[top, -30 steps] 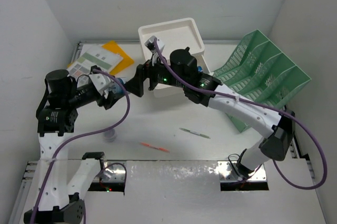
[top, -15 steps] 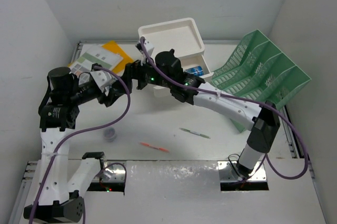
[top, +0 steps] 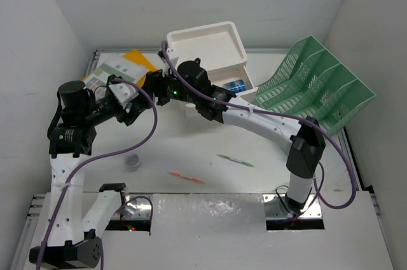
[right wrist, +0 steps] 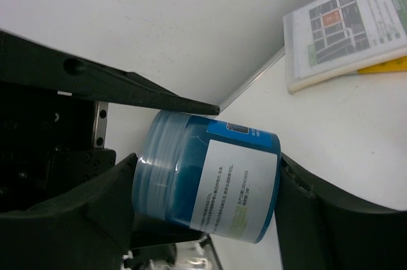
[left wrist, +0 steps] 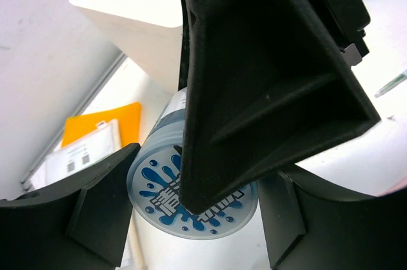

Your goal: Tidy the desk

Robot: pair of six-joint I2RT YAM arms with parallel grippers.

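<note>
The large flat white rectangular bench with silver edge rails point(top: 210, 140) lay level, and its long axis appeared to run left to right across the top view. Over its far-left part, the left hand point(left wrist: 194, 187) gripped a blue cylindrical jar with a translucent lid point(right wrist: 216, 187). The jar was tipped sideways, lid facing the left wrist. The right hand point(right wrist: 206, 162) straddled the jar; whether it clamped I could not tell.

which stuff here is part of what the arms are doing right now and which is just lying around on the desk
In play: blue jar, between the fingers of the left hand and right hand; the desk itself.

Lying about: papers, orange pen, grey pen, small round cap, white drawer unit, green file rack.
</note>
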